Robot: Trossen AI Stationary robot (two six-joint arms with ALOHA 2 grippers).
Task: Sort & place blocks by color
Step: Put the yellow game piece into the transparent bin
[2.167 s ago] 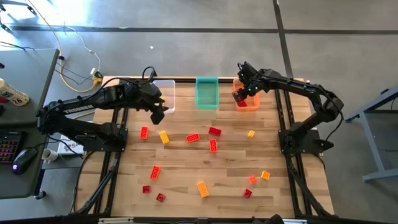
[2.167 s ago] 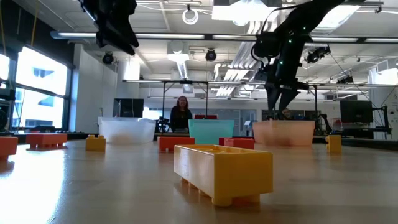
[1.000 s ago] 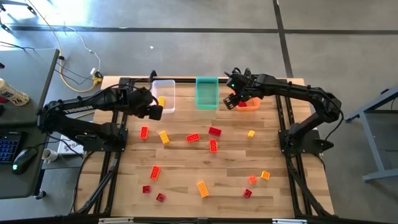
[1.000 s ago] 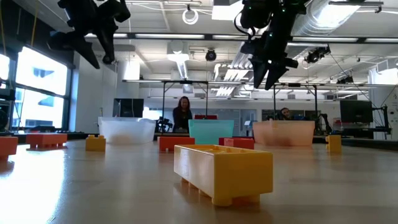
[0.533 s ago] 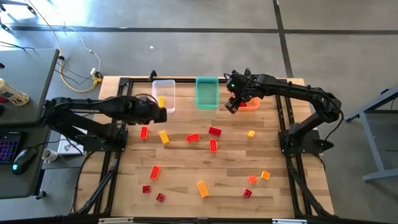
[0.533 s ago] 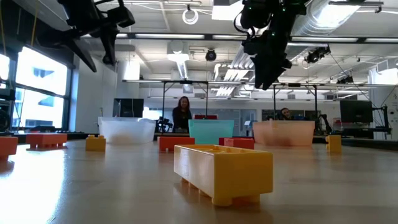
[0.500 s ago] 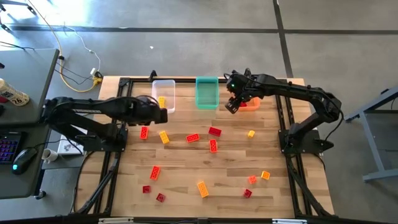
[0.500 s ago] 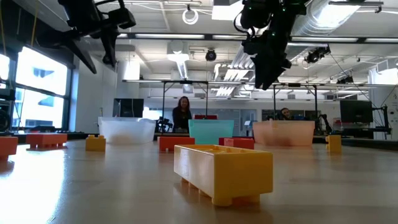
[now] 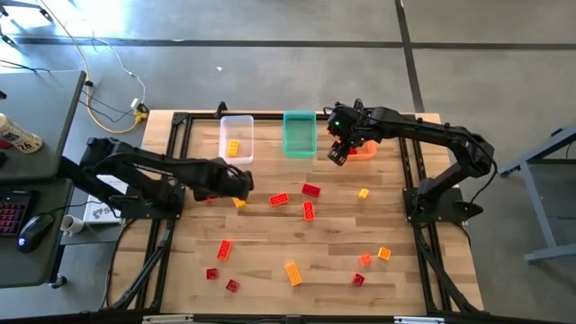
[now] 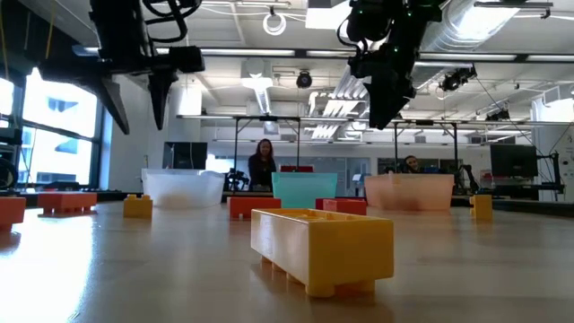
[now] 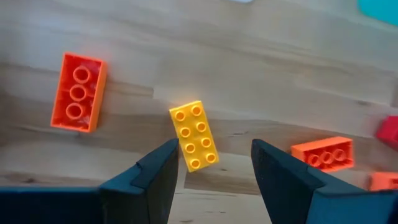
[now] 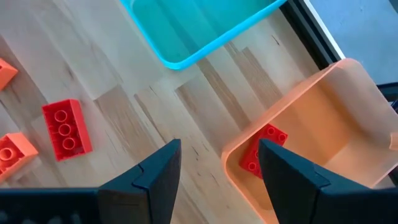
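Observation:
Small red, orange and yellow blocks lie flat and scattered on the wooden table. My left gripper hovers open over a yellow block, which lies on the wood between an orange block and another orange block. Its fingers stand above the yellow block without touching it. My right gripper hangs open in the air between the teal bin and the orange bin, which holds a red block. A yellow block lies in the clear bin.
The three bins stand in a row along the table's far edge. More blocks lie mid-table and toward the near edge. A red block lies below my right gripper. A person stands in the room beyond the table.
My left gripper has moved from beside the clear bin toward the table's near edge, sinking and rolling about its own axis, and now hangs over the yellow block. My right gripper has risen, moved sideways and rolled its wrist. No block has moved.

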